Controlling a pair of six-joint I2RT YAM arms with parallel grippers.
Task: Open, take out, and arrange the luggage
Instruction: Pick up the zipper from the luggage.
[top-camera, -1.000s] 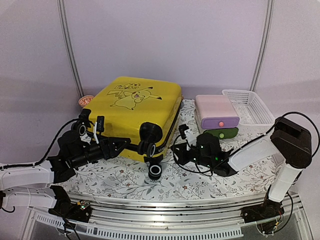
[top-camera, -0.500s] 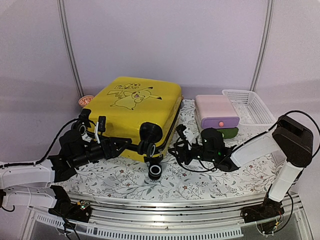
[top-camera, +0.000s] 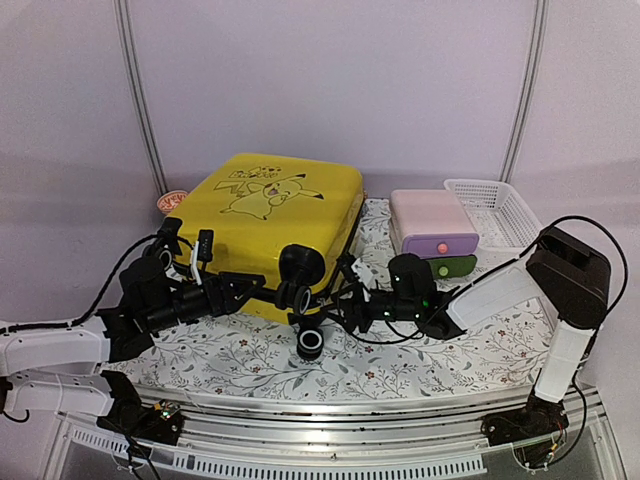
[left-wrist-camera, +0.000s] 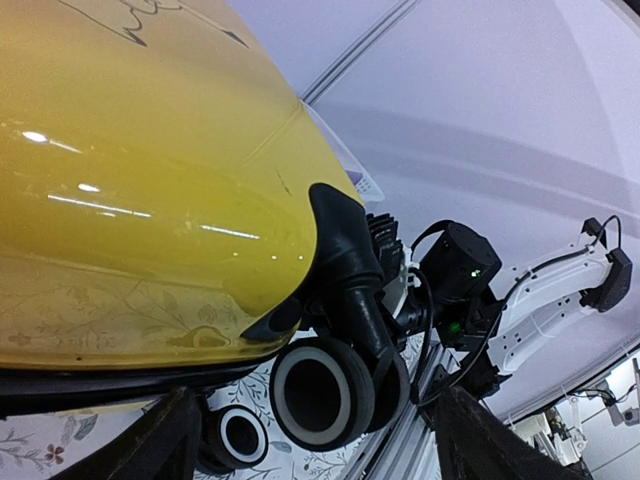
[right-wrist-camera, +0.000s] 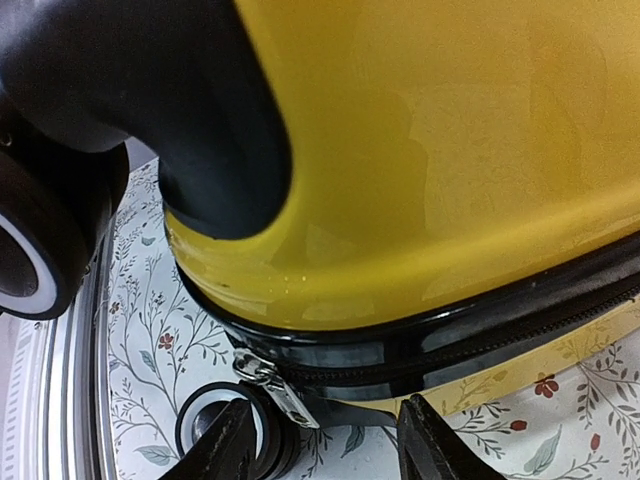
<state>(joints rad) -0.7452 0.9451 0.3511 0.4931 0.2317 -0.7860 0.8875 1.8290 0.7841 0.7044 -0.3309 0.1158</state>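
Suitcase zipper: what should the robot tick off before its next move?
1. Suitcase lying on the table: ok.
2. Zipper pull seen in the right wrist view: ok.
3. Right gripper open: ok.
4. Pull gripped: not ok; the fingers stand apart, with the pull beside one tip.
5. Left gripper bracing the suitcase: cannot tell; it is open, near a wheel.

One yellow suitcase (top-camera: 270, 215), one pink drawer box (top-camera: 432, 222), one white mesh basket (top-camera: 497, 210), two arms: left arm (top-camera: 50, 350), right arm (top-camera: 495, 295).
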